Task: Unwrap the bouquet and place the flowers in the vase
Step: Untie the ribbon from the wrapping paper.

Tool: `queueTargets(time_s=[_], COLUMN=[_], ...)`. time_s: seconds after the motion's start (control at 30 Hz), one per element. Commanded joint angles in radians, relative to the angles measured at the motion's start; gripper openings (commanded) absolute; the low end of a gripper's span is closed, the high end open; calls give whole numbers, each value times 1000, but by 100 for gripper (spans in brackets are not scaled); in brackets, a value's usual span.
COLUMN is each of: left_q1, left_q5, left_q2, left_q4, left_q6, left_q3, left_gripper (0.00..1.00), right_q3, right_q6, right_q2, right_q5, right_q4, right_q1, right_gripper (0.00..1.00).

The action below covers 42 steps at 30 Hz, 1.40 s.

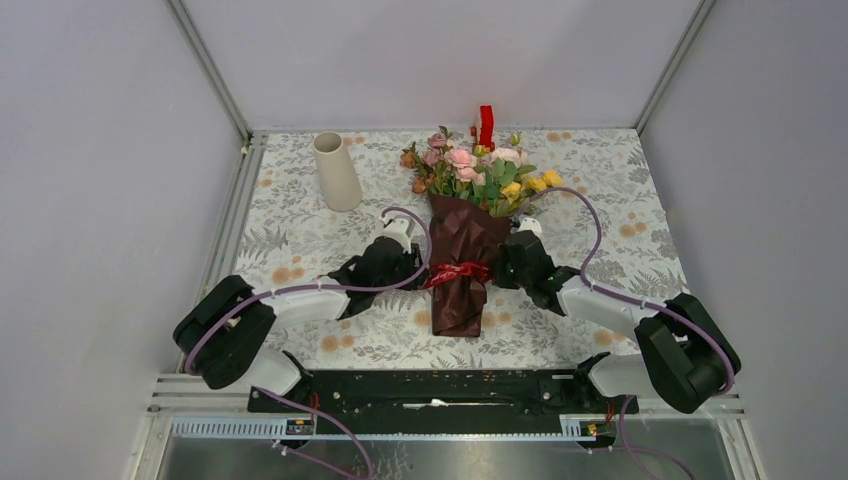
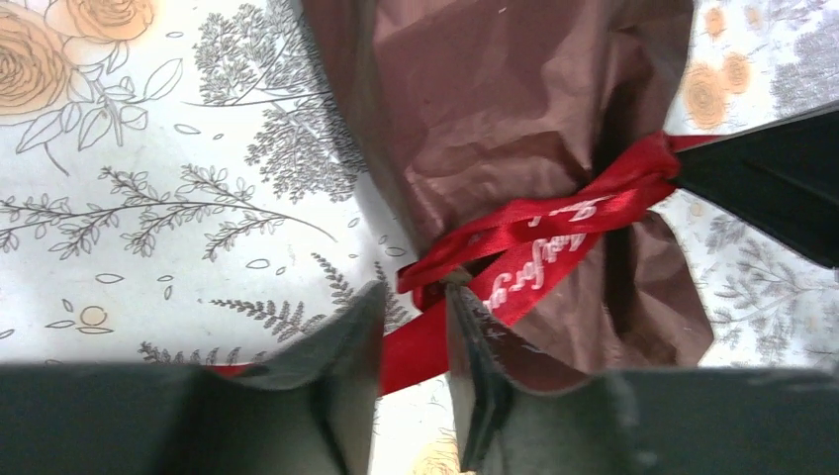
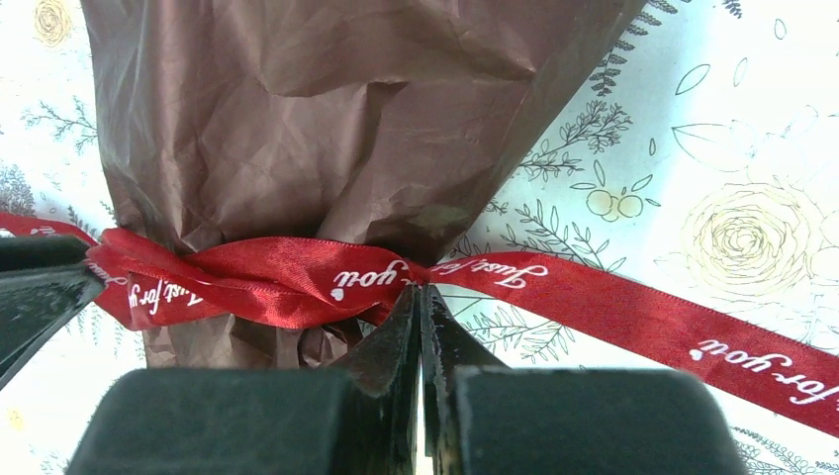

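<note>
Left gripper (image 2: pixel 416 327) slightly parted with slick ribbon (image 2: pixel 534 233) lying loose between its fingers, bouquet (image 1: pixel 462 250) flat just ahead, between both grippers; right gripper (image 3: pixel 420 307) clenched on ribbon by the knot; paper (image 3: pixel 326 129) soft, crinkly, so pull ribbon tails; stems hidden inside paper.

The bouquet (image 1: pixel 462 255) lies mid-worktop (image 1: pixel 300 235), blooms toward the far edge. The vase (image 1: pixel 337 172) stands behind it, leftward. The left tool (image 1: pixel 418 268) and right tool (image 1: pixel 498 268) flank its ribbon (image 1: pixel 458 272).

Floral-clothed table (image 1: pixel 620 200) (bouquet (image 1: pixel 462 255), vase (image 1: pixel 337 172))
</note>
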Motion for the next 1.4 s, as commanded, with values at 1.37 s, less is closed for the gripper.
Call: queueTargets(time_s=[1.37], left_q1=[-108], left_q5=[208], left_q2=[214], left_q4=[-4], left_q6=[408], left_q3=[315], left_gripper=[44], right_q3=[11], right_q6=[12], right_q2=[-6], right_q5=[-41], right_q4=[21], right_q1=[-10], right_gripper=[0])
